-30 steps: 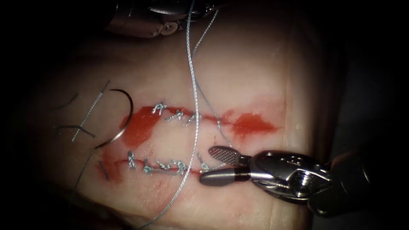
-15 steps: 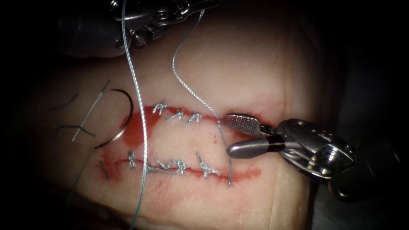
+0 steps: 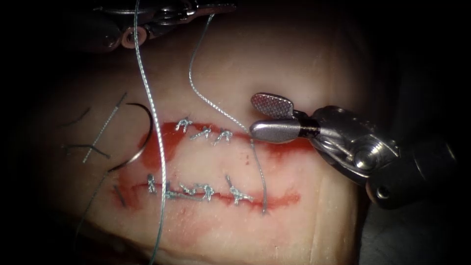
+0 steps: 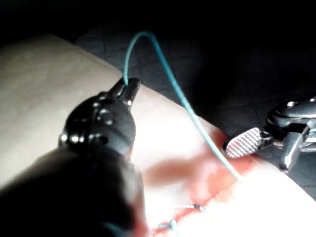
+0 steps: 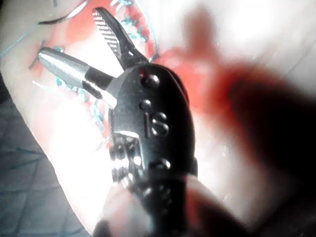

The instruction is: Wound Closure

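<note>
The left tool point(image 4: 129, 88) reaches in from the far side, pinching the thread point(image 3: 147, 98), while the right tool point(image 3: 267, 118) hovers wide open and empty over the upper cut's point(image 3: 274, 147) right end; the needle point(image 3: 140, 135) lies free on the tissue point(image 3: 274, 64), left of the cuts.

The tissue point(image 3: 274, 68) is pale pork belly bearing two roughly level cuts, both smeared with red fluid point(image 3: 164, 145) and closed by knotted stitches; the curved needle point(image 3: 140, 135) lies free on the tissue at nine o'clock of the upper cut, arc bulging toward three o'clock, held by neither tool; the thread point(image 3: 149, 108) runs slack from twelve o'clock down past both cuts.
</note>
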Controlling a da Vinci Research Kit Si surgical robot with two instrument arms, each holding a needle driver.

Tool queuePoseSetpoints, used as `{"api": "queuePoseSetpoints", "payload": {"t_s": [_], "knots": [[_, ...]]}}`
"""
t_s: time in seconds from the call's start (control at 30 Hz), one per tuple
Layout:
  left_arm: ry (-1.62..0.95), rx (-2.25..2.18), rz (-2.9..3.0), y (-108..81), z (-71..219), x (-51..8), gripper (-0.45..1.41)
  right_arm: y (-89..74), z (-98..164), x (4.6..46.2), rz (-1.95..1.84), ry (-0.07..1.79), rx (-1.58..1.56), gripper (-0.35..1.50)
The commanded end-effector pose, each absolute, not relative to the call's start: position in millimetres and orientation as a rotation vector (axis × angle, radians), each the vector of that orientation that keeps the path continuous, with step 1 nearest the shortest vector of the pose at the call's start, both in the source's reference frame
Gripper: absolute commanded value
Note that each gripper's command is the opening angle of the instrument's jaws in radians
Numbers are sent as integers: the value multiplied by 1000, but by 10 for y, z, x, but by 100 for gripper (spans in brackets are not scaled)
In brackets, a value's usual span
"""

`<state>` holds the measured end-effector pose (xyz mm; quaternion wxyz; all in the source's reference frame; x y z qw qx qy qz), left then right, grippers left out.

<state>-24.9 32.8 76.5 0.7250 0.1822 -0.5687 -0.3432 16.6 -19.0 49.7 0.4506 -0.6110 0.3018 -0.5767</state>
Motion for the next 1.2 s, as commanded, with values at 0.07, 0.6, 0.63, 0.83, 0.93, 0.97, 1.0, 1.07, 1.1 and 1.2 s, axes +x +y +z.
{"api": "queuePoseSetpoints", "payload": {"t_s": [0.07,0.6,0.63,0.83,0.93,0.97,1.0,1.07,1.1,1.2], "knots": [[-1274,401,-756,331,769,-256,-45,-181,502,187,-1433,728,-1490,86],[-1453,351,-855,332,739,-284,-45,-171,550,257,-1457,714,-1335,29],[-1455,357,-862,331,735,-285,-45,-170,556,259,-1446,713,-1324,14],[-1466,364,-883,320,711,-287,-45,-165,598,267,-1349,697,-1284,-11],[-1467,389,-904,315,705,-286,-45,-163,616,264,-1258,660,-1302,-9],[-1470,397,-910,311,705,-286,-45,-162,621,263,-1237,659,-1315,1],[-1469,399,-912,307,705,-284,-45,-160,625,262,-1196,663,-1323,24],[-1463,418,-932,297,707,-281,-45,-158,632,262,-1136,673,-1329,28],[-1466,440,-952,288,708,-277,-45,-157,635,261,-1108,665,-1329,29],[-1464,449,-1000,263,714,-264,-45,-154,641,259,-1041,634,-1346,33]]}}
